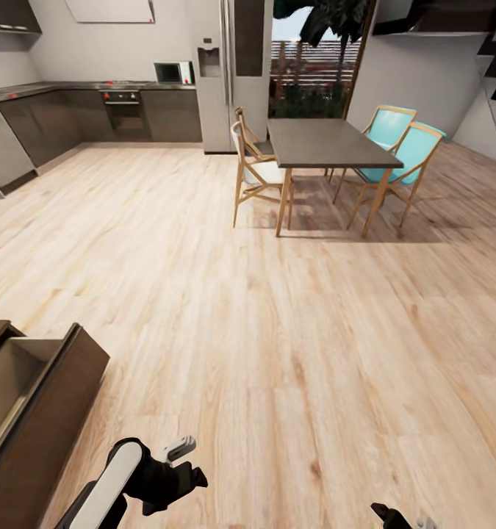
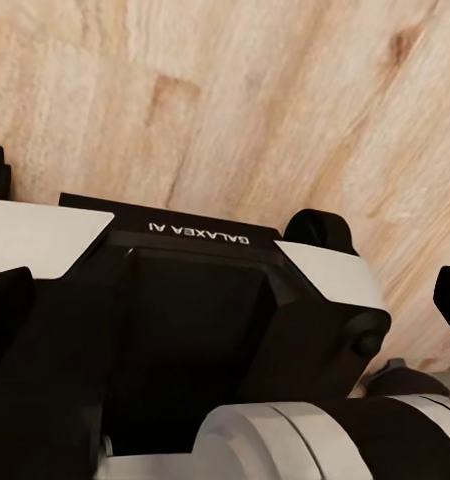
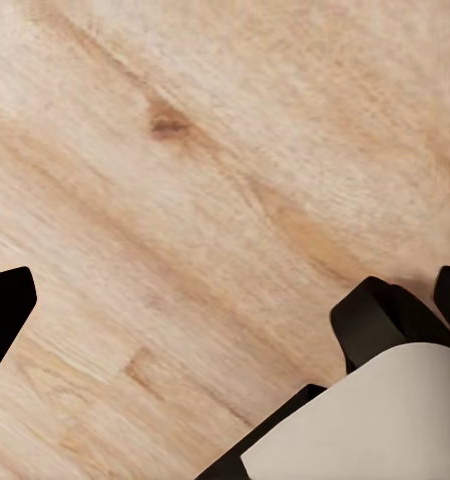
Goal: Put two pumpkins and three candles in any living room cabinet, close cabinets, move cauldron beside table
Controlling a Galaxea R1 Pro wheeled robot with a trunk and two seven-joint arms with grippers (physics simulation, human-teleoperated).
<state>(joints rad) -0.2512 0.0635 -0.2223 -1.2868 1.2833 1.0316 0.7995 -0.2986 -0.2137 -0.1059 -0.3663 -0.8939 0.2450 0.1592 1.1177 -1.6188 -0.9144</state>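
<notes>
While the cabinet (image 1: 34, 400) stands at the robot's left with one drawer open, both grippers – left gripper (image 1: 175, 474), right gripper (image 1: 394, 516) – hang over the wooden floor (image 1: 277, 330); their jaws stand open.

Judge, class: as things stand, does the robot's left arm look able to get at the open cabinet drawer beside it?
Probably yes. In the head view the left gripper hangs low over the floor, just beside the open drawer of the dark brown cabinet, with bare floor between them. It would need to swing further left.
</notes>
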